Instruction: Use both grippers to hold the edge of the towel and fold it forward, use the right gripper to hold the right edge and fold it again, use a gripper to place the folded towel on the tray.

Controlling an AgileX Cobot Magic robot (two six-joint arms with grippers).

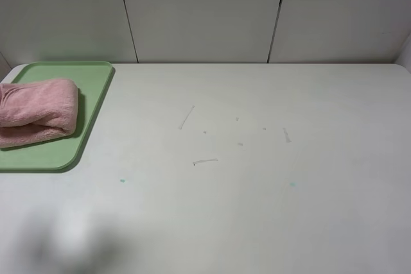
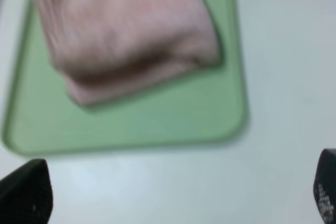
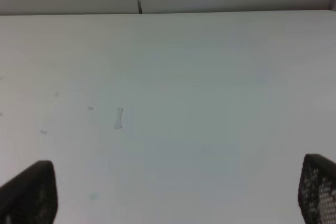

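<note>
1. At the far left of the overhead view, a light-green tray [image 1: 90, 104] is lying flat on a white table [image 1: 257, 178], its left part running out of the picture and its back edge sitting near the wall panels [image 1: 199, 11].
2. A folded dusty-pink towel [image 1: 35, 110] is resting inside the tray, filling its left and middle area and leaving a bare green strip along the right rim and the front rim. No towel edge is hanging over the rim in any view.
3. In the left wrist view, the left gripper [image 2: 173, 195] is hovering over bare table just beside the tray's [image 2: 157, 124] front rim, not touching the towel [image 2: 126, 35]. Its two black fingertips [image 2: 26, 192] are standing wide apart and holding nothing. The picture is blurred.
4. To the right of the tray, the tabletop is stretching open to the right edge, carrying only a few small scuffs [image 1: 205, 160] near the middle.
5. In the right wrist view, the right gripper [image 3: 173, 192] is hanging over plain table [image 3: 199, 103], well apart from the tray. Its black fingertips [image 3: 31, 192] are spread wide with nothing between them.
6. Neither arm is showing in the overhead view.
</note>
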